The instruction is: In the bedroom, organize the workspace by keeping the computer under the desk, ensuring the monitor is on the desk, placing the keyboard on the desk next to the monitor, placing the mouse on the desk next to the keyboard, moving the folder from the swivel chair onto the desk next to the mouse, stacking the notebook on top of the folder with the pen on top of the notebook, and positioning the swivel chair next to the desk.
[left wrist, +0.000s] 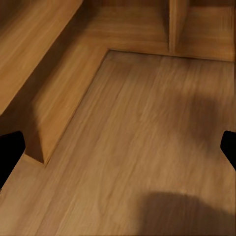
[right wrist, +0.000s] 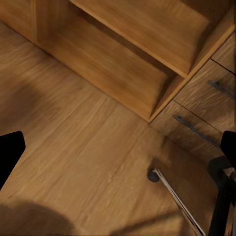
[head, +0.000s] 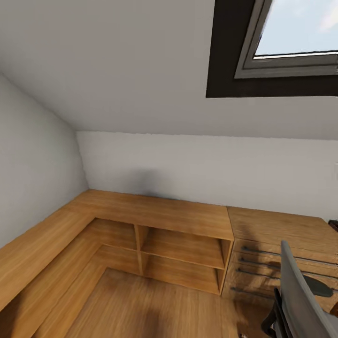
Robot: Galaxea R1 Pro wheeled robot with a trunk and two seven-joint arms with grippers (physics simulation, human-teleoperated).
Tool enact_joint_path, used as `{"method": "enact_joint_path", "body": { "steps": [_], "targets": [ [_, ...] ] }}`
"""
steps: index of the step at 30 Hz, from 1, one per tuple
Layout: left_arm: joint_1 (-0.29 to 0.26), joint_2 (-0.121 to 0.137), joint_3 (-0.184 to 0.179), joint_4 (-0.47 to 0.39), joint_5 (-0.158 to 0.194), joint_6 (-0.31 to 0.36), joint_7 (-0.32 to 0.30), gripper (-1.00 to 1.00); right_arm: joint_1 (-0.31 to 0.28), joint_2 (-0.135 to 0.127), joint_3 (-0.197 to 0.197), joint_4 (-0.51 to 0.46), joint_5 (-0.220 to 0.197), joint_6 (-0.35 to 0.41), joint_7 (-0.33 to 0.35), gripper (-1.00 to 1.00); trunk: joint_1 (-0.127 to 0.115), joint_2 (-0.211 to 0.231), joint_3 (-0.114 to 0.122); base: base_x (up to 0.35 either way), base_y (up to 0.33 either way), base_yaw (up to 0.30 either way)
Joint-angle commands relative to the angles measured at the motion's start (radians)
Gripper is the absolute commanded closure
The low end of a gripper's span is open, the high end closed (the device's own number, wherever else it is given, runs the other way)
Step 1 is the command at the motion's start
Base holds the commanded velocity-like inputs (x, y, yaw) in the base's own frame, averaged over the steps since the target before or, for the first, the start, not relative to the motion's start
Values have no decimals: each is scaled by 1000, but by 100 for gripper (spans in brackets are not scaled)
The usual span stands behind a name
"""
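Two open grippers, left gripper (left wrist: 118, 147) and right gripper (right wrist: 118, 147), above wood floor (left wrist: 147, 123)

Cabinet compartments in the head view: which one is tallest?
None clearly: the left open compartment of the light-wood cabinet has a shelf dividing it, just as the bay to its right is split by a shelf into two.

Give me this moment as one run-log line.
phase: in transit | in view: swivel chair, low wood cabinet, wood floor | left gripper: jaws open, empty | right gripper: jaws open, empty
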Motion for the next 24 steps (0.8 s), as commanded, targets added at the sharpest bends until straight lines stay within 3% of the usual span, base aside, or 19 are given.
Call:
{"method": "enact_joint_path", "body": {
  "steps": [1, 14, 24],
  "targets": [
    [0, 0, -9, 0, 4, -1, 6, -100, -1, 0, 3, 1, 9, 0, -10, -100, 1, -1, 0, 229, 239, -298],
    [0, 0, -9, 0, 4, -1, 6, -100, -1, 2, 3, 1, 8, 1, -11, -100, 1, -1, -4, 231, 238, -268],
    [0, 0, -9, 0, 4, -1, 6, -100, -1, 3, -1, 2, 8, 1, -12, -100, 1, -1, -18, 65, 59, -76]
  ]
}}
